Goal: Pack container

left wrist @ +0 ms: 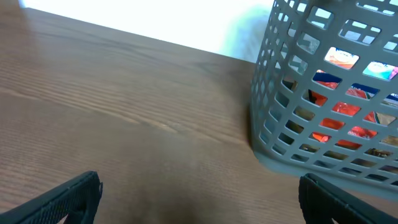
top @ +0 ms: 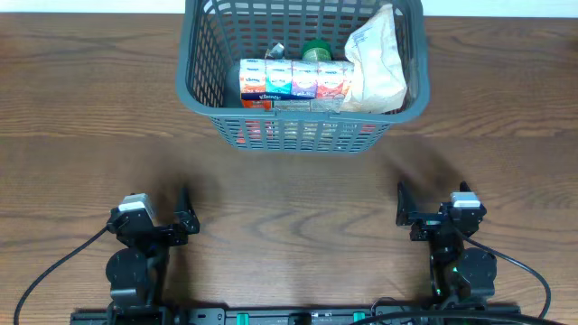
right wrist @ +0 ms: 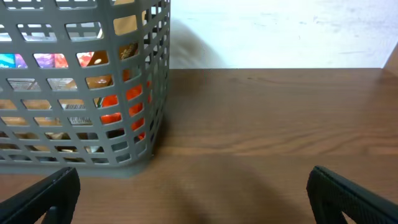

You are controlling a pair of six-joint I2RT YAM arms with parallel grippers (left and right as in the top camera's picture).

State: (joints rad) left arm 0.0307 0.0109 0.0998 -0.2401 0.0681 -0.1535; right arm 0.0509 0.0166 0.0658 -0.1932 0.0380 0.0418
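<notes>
Can see a large dark grey plastic lattice basket standing at the far middle of a brown wood-grain table, well apart from both arms. Cannot see its far rim, cut off by the top edge of the overhead view. Cut off again in both wrist views, with only one rounded near corner showing in each.

Inside, can make out a row of small colourful printed packs side by side along the near wall. Also a crinkled white plastic bag leaning at the right end, and a round green lid behind the row, mostly hidden. Cannot tell what lies beneath the row: only red and orange patches through the mesh.

Find the left gripper at the near left, spread wide and empty, with only its black fingertips in view at the bottom corners. Same with the right gripper at the near right: fingertips parted, grasping nothing, clipped by the lower edge. Hard to read either pair from overhead.

Leaves a broad band of bare wood between the grippers and the basket's near wall. More open wood on either side of the basket, running to the table's far edge, with a white backdrop beyond.
</notes>
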